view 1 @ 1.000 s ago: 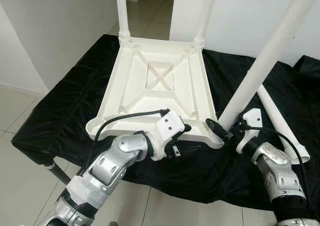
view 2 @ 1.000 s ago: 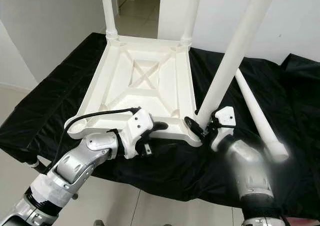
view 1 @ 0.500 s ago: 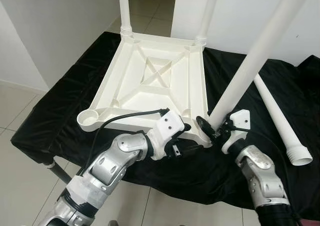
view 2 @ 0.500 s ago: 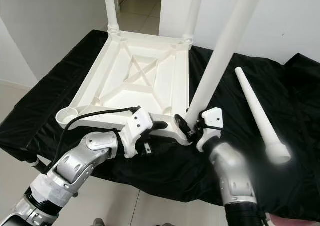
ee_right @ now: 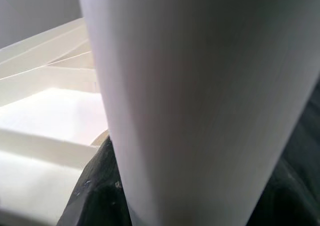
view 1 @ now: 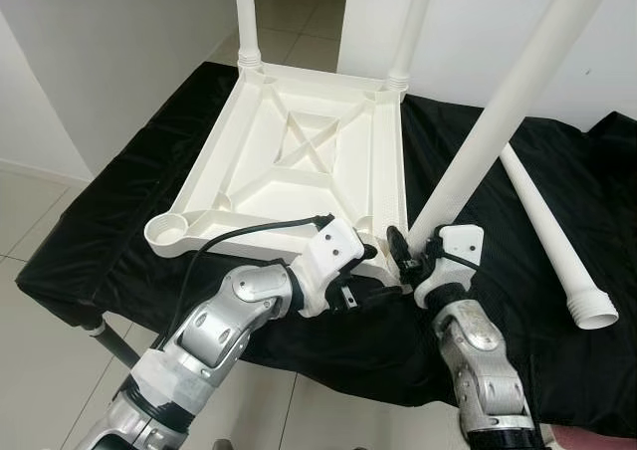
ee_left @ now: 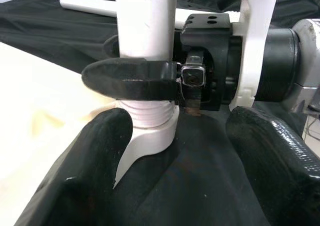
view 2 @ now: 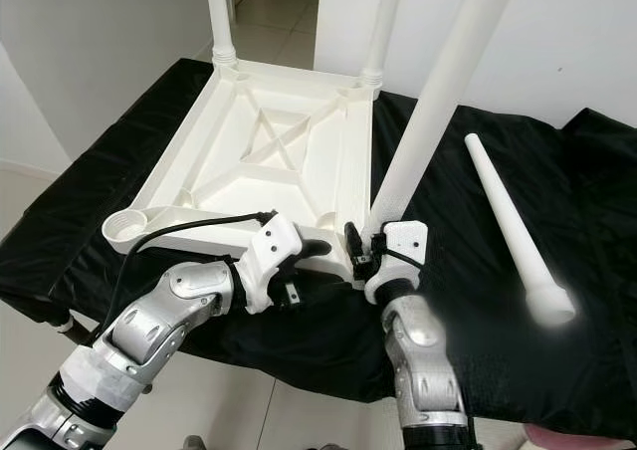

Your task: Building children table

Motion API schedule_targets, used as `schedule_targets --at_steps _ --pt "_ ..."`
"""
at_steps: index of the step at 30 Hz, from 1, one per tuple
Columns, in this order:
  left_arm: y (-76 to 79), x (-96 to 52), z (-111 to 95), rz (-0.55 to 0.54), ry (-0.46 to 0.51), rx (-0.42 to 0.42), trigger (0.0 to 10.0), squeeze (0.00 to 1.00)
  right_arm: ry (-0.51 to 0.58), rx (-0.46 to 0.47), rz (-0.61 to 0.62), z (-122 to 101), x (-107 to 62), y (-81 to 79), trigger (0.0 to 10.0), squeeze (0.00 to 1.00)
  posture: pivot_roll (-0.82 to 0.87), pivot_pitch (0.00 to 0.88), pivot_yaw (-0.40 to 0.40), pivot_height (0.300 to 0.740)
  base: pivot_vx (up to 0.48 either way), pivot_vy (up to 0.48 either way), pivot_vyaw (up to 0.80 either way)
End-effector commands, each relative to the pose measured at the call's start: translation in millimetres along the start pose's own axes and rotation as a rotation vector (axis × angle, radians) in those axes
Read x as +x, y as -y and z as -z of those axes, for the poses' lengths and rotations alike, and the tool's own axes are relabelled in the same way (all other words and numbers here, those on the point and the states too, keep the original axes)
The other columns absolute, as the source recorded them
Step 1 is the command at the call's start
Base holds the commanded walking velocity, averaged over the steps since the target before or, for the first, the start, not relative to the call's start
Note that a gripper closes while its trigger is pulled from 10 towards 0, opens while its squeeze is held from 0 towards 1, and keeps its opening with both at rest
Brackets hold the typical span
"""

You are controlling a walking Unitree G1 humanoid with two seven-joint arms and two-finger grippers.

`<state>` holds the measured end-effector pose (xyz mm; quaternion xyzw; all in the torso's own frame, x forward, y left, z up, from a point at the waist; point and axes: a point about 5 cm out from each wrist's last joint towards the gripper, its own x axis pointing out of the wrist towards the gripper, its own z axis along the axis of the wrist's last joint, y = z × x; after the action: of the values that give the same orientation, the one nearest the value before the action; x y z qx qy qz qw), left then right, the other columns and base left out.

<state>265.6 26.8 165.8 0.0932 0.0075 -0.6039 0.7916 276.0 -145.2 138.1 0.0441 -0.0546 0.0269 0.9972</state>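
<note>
Nearest: left gripper (view 1: 376, 293) at the near edge of the upturned tabletop (view 1: 299, 161), fingers spread wide and empty, straddling the near right corner socket (ee_left: 150, 131) without clamping it. Just beside, right gripper (view 1: 406, 254) closed around the base of a white leg (view 1: 498, 102), threaded end seated at or in that socket; depth of seating impossible to judge.

Likely trouble from here:
- Leg tilted toward the right rather than plumb. Cross-threading or jamming probable if twisted or pushed at this angle.
- Tabletop resting on slick black cloth (view 1: 119, 221) with near edge close to the bench lip. Sideways push from the right arm apt to slide or pivot the whole top, left gripper not actually pinning it.
- Smooth glossy tube, grip low down. Slipping round inside the fingers probable under torque; long lever above apt to tip if released early.

Materials and shapes: tabletop a moulded hard plastic, cream-white, ribbed underneath with an X brace round a square centre, round cup sockets at the corners; near left socket (view 1: 165, 234) empty. Legs tapering round tubes, ridged collar at the thick end. Cloth thin, satiny, wrinkled.

Farther: 1 loose leg (view 1: 552, 236) lying on the cloth to the right, well apart. Farthest: 2 fitted legs (view 1: 244, 17) standing upright at the far corners.
</note>
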Motion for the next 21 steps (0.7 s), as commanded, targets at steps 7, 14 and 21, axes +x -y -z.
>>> schedule_targets --at_steps 7,14,21 --pt "1.0 -0.8 3.1 0.019 -0.015 0.006 10.0 0.0 -0.075 0.044 0.268 17.0 -7.5 2.3 10.0 0.0 -0.01 0.059 -0.057 0.74 0.0 0.0 0.0" --pt "0.0 -0.7 3.3 0.02 -0.015 0.008 10.0 0.0 -0.061 0.007 0.319 12.9 -9.4 5.9 10.0 0.0 -0.02 0.053 -0.053 0.74 0.0 0.0 0.0" --pt "-0.7 -0.2 2.7 0.022 -0.014 0.011 10.0 0.0 -0.039 0.001 0.313 10.1 -8.2 6.7 10.0 0.0 -0.02 0.05 -0.052 0.74 0.0 0.0 0.0"
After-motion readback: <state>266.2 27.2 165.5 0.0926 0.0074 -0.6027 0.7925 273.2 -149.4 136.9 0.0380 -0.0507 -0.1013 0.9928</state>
